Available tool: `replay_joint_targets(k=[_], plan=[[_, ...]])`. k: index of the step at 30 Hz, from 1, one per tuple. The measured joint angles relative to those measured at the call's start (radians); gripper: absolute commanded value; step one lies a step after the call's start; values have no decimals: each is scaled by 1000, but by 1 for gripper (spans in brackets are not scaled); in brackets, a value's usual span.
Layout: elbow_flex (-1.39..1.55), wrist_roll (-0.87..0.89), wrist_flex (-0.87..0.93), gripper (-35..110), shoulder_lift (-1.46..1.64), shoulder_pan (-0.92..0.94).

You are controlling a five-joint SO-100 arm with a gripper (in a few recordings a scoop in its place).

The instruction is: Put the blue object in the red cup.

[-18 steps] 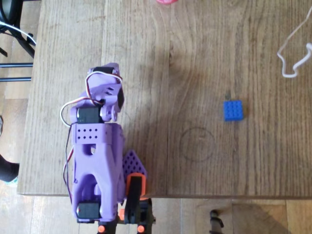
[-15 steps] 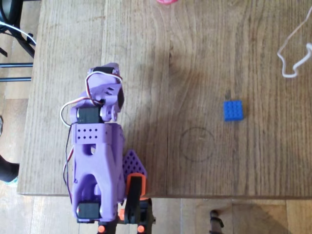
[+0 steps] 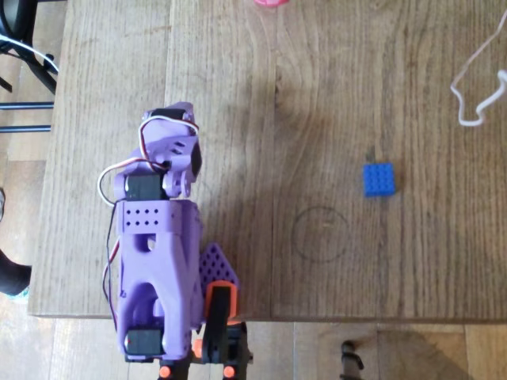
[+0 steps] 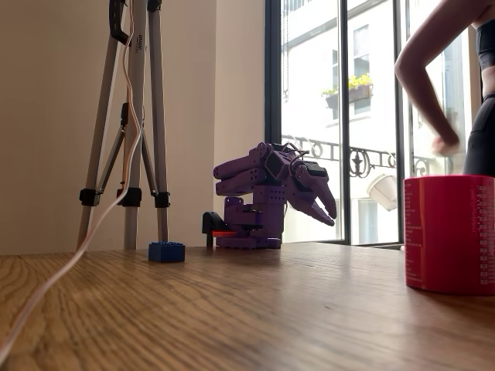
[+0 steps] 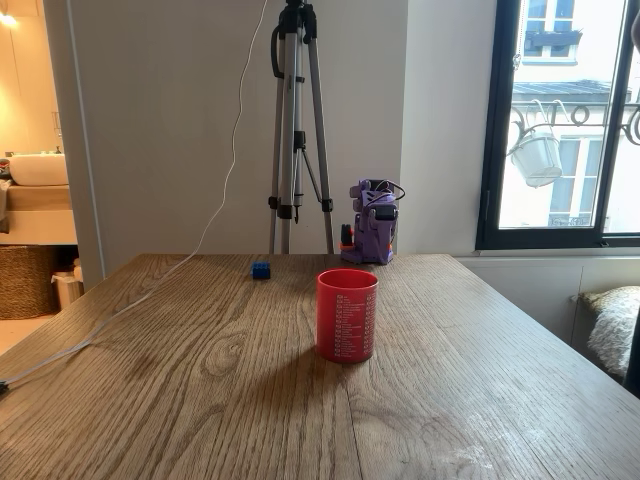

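Well apart from the tool (image 3: pixel 176 119) lies the blue object (image 3: pixel 379 179).

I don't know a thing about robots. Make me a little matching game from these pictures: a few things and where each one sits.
Things:
1. blue object
2. red cup
3. purple arm
4. white cable

Places in the overhead view:
A. folded up at the table's bottom edge
B. only its rim peeks in at the top edge
C. flat on the wood, right of middle
D. looped at the upper right

Pairs: 1-C, 2-B, 3-A, 4-D
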Motion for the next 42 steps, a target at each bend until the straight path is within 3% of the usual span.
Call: replay_joint_targets(k=[38,42], plan=[[21,3,-48,1,-2,-28],[-118,89,114,1,-190,49]])
